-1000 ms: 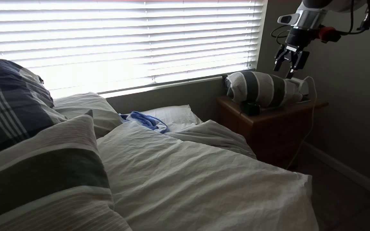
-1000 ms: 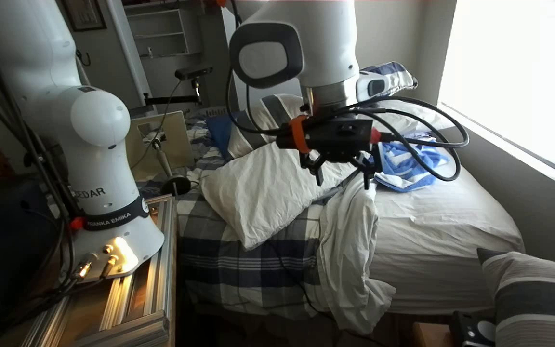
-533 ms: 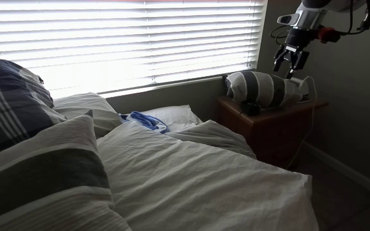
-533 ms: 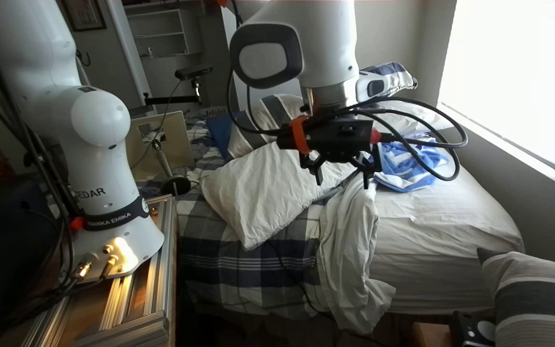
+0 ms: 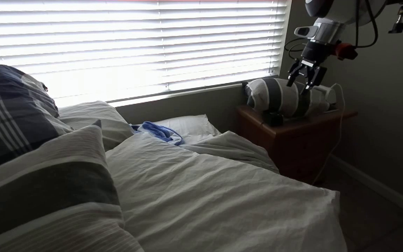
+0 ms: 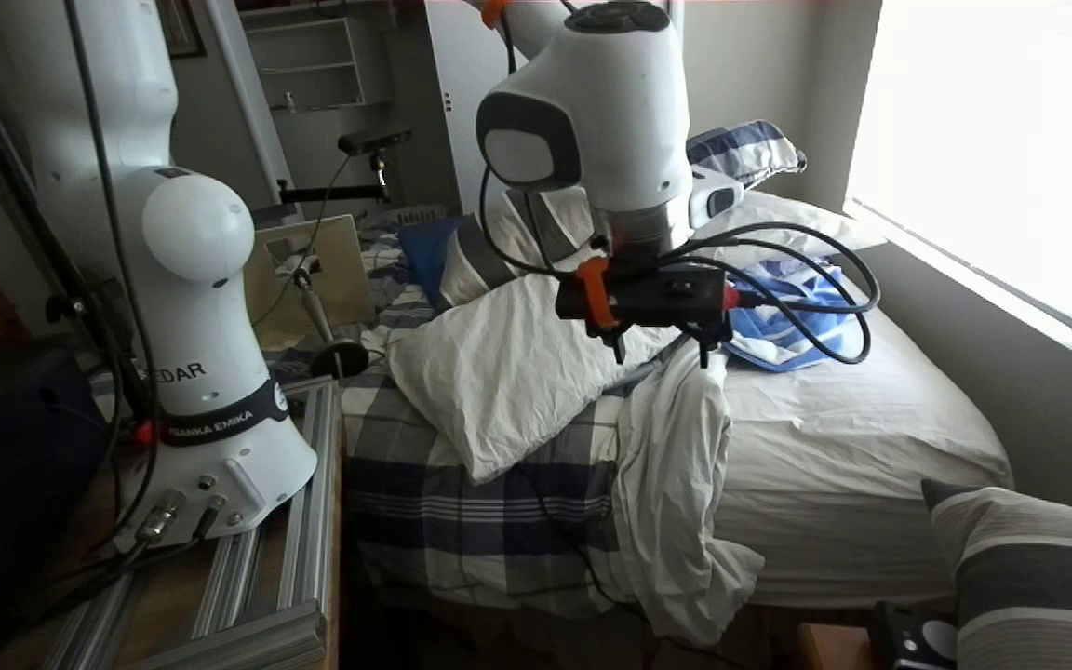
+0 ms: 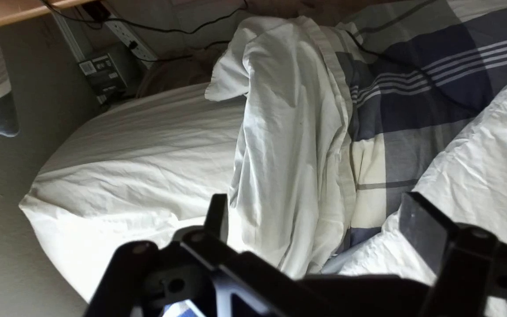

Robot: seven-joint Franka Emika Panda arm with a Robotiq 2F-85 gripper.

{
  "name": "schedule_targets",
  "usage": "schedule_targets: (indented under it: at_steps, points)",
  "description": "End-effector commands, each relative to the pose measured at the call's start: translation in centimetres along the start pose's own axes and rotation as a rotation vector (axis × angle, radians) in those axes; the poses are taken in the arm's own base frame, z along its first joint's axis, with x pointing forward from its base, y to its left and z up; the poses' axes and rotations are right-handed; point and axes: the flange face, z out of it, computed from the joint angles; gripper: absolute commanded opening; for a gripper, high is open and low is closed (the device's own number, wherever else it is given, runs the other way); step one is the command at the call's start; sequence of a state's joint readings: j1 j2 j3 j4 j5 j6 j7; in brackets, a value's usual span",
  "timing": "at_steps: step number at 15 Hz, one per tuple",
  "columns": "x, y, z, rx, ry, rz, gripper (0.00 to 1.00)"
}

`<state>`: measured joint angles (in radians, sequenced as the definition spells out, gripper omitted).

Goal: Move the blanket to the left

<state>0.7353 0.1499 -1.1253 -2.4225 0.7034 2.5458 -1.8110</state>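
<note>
The pale grey-white blanket lies in rumpled folds across the bed and hangs over its edge. It shows in the wrist view, and partly in an exterior view. A large pale cushion-shaped cover lies beside it and fills the foreground of an exterior view; I cannot tell whether it belongs to the blanket. My gripper is open and empty, fingers pointing down, above the bed. It also shows in an exterior view. In the wrist view the fingertips frame the blanket without visible contact.
A blue-and-white towel lies on the white mattress. A plaid cover hangs at the bed's side. A rolled striped bundle sits on the wooden nightstand. The window wall bounds the bed. A camera stand stands near the arm's base.
In the last half second the gripper has moved down, leftward in one view and slightly rightward in another. It stays open. The cloths have not visibly moved.
</note>
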Motion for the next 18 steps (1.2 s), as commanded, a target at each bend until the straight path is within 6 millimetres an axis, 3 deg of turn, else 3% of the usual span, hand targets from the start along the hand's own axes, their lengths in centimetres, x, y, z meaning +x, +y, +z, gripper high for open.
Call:
schedule_targets:
  at_steps: [1,5,11,14,15,18]
  points:
    - [-0.5,1.7,4.2,0.022,-0.037,-0.032,1.00]
    - [-1.7,4.1,10.4,0.019,-0.073,-0.073,1.00]
    - [-3.6,9.5,19.6,-0.046,-0.010,-0.179,1.00]
    - [-3.9,11.5,22.2,-0.045,0.084,-0.188,1.00]
    - [-3.2,9.4,21.0,-0.013,0.027,-0.139,1.00]
    - [-3.9,10.9,22.0,-0.022,0.085,-0.128,1.00]
